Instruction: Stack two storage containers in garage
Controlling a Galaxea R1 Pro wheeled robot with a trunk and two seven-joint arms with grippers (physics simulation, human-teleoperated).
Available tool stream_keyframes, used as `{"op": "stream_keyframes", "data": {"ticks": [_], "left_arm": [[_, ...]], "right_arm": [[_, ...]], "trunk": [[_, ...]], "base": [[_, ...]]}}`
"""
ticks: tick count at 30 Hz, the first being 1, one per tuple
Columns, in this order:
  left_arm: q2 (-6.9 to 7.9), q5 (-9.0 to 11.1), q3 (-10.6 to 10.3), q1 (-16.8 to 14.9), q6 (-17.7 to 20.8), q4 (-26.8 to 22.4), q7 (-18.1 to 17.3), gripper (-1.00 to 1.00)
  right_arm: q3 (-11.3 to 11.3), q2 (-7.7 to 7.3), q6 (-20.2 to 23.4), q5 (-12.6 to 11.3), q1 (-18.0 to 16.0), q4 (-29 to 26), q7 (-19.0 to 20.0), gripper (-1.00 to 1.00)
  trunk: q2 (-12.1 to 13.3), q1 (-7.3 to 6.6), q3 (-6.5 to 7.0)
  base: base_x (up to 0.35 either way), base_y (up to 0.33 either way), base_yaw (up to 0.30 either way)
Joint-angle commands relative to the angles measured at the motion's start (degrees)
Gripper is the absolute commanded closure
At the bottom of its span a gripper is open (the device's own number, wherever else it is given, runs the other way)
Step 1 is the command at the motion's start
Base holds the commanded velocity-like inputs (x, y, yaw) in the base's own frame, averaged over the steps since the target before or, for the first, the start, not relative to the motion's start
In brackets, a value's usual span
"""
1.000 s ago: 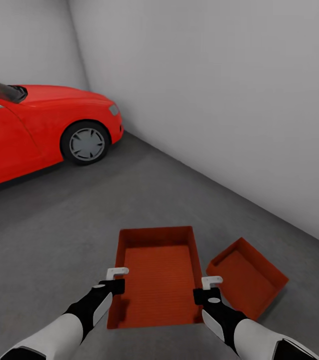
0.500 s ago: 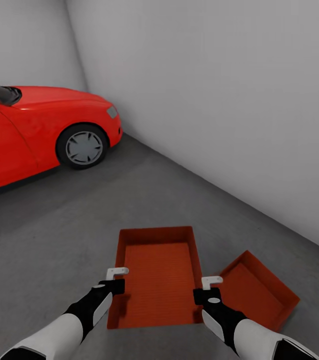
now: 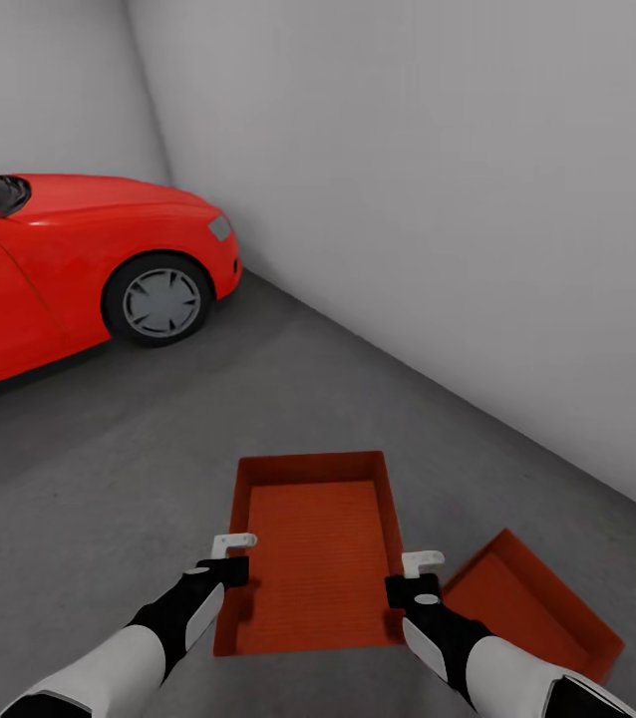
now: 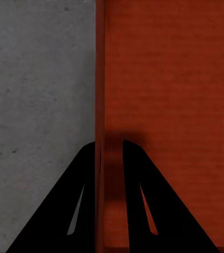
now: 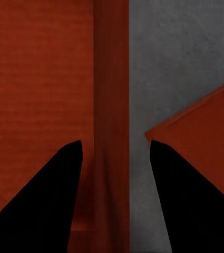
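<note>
Both arms carry one storage container [image 3: 316,553] between them at the lower middle of the head view. The left claw [image 3: 230,546] straddles its left long wall and the right claw [image 3: 420,561] its right long wall, both near the end closest to the robot. In the left wrist view the thin wall runs straight up between the two dark fingers [image 4: 64,211], which look clenched on it. In the right wrist view the wall sits between fingers [image 5: 48,195] that stand wider apart, with a gap visible on the outer side, so I cannot tell whether that claw is really pinching.

The held container's long axis runs straight up the frame, away from the robot, open side up and level.

The second container [image 3: 542,608] lies on the dark floor [image 3: 109,479] at the lower right of the frame, just beside the right claw and a little beyond it. Its long axis is turned diagonally, running from lower right toward upper left. Its near corner shows in the right wrist view [image 5: 206,137], close to the outer finger.

Stacking, I'd judge, calls for carrying the held container rightward and swinging it to match that diagonal. The red car [image 3: 69,259] sits upper left, well apart.
</note>
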Motion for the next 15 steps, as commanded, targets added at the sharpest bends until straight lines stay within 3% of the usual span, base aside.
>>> {"op": "stream_keyframes", "data": {"ticks": [1, 7, 15], "left_arm": [[0.09, -0.24, -2.39, -0.01, 0.32, -0.33, 0.85, 1.00], [0.03, -0.24, -2.39, -0.01, 0.28, -0.40, 0.80, 1.00], [0.03, -0.24, -2.39, -0.01, 0.20, -0.41, 0.82, 1.00]], "right_arm": [[-0.17, -0.04, 0.73, -1.88, -0.07, 0.28, -0.24, 1.00], [-0.18, 0.15, 0.78, -1.80, -0.07, 0.28, -0.31, 1.00], [-0.17, 0.18, 0.79, -1.79, -0.07, 0.28, -0.29, 1.00]], "trunk": [[-0.09, 0.06, -0.08], [-0.09, 0.06, -0.08], [-0.09, 0.06, -0.08]], "base": [[0.323, 0.000, 0.000], [0.259, 0.000, -0.081], [0.029, 0.000, -0.234]]}}
